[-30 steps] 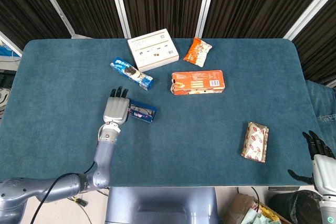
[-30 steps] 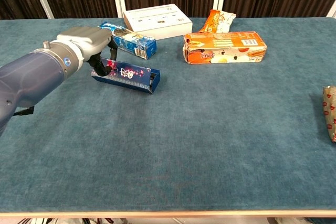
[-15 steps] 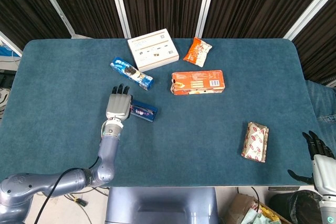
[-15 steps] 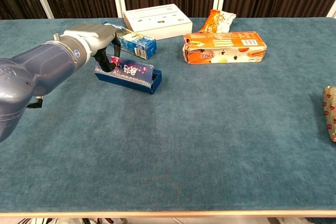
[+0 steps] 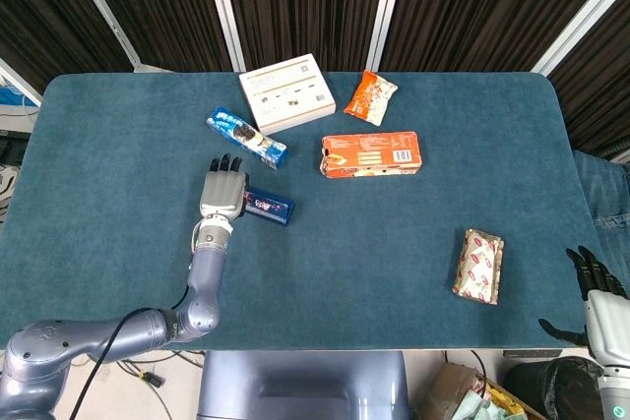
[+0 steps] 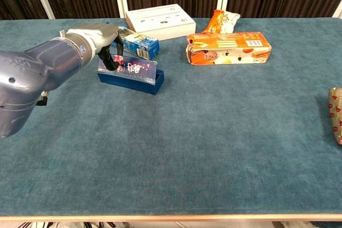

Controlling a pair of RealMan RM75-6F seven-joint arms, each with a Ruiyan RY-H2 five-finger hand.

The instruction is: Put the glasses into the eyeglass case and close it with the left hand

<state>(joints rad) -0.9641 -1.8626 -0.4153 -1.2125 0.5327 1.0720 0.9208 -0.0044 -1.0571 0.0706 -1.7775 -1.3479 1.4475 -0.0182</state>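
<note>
Eyeglass case (image 6: 131,75) is seen on the blue table (image 5: 394,233), lid raised, below the cookie pack (image 5: 246,138). Its left end is gripped by the left hand (image 5: 222,191). Right hand (image 5: 598,294) is seen off-table, fingers spread, empty.

left hand (image 5: 222,193) over eyeglass case (image 5: 268,207), blue table (image 5: 394,233)

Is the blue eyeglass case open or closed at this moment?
Open. In the chest view the eyeglass case has its lid standing above the base, with the left hand at its end. Its contents cannot be seen.
</note>
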